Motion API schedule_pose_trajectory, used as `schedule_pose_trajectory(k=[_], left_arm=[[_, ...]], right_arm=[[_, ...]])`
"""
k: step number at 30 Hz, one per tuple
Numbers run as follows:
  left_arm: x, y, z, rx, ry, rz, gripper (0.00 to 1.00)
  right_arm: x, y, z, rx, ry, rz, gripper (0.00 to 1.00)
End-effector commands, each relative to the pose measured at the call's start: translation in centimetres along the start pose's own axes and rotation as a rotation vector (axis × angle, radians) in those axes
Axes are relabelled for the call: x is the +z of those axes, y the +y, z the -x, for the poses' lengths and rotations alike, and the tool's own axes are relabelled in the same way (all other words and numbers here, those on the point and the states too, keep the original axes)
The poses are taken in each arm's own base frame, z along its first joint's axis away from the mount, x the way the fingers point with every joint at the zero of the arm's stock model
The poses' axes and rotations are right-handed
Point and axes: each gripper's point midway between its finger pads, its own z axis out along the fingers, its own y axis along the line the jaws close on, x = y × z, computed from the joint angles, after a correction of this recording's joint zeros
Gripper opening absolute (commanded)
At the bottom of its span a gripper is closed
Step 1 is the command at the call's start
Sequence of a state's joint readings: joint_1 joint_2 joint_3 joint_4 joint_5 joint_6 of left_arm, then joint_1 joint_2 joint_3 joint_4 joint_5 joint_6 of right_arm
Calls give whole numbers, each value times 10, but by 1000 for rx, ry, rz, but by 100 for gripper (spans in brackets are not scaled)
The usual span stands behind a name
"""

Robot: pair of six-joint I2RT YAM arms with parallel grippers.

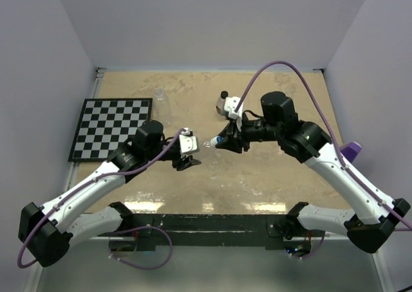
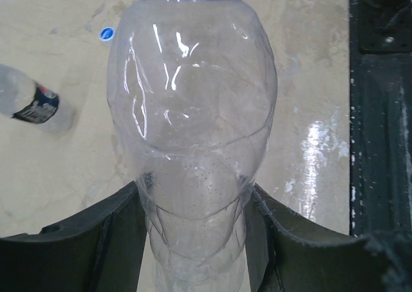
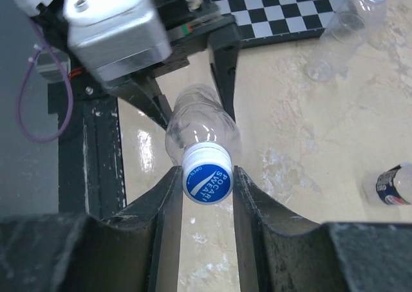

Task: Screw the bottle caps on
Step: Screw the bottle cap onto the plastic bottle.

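Observation:
A clear bottle (image 2: 193,112) lies level above the table, and my left gripper (image 2: 193,190) is shut on its lower body. On the bottle's neck sits a blue and white bottle cap (image 3: 207,176). My right gripper (image 3: 206,172) is shut on that cap, one finger pressing each side. From above, the two grippers face each other over the middle of the table: the left gripper (image 1: 187,157), the cap (image 1: 215,141) and the right gripper (image 1: 223,141). Another blue cap (image 2: 107,33) lies loose on the table.
A capless clear bottle (image 1: 159,96) stands by the checkerboard mat (image 1: 112,128) at the back left. A labelled bottle (image 1: 224,105) with a black cap stands behind the right gripper. A purple object (image 1: 351,150) sits at the right edge. Walls close in the table.

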State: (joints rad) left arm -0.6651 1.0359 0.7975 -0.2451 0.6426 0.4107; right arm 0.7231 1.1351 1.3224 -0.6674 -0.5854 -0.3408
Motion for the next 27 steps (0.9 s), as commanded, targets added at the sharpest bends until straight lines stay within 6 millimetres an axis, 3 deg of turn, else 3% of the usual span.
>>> schedule_pose_trajectory(k=[1,5,12,20,21,22,26,27], left_arm=[[-19,44,38,81,-94,299,0],[-38,63,43,83,-100,478,0],[-59,83,49,35,-138,679,0],[-54,84,44,34,-112,689,0],[-53,83,43,35,-108,682,0],[-51,82,42,41,-99,667,0],[-39,71,40,59,-89,575,0],[-36,66,41,68,-91,541,0]], right_arm=[[14,-8,9,272,-31,-56,0],[29,-14,-3,442,2,-86,0],[36,-36,2,683,-102,-226,0],[30,-35,3,827,-171,-267,0],[28,-33,7,813,-182,-255,3],[25,-32,13,785,-198,-244,12],[5,-25,41,640,-270,-210,67],[-2,-25,48,587,-282,-215,75]])
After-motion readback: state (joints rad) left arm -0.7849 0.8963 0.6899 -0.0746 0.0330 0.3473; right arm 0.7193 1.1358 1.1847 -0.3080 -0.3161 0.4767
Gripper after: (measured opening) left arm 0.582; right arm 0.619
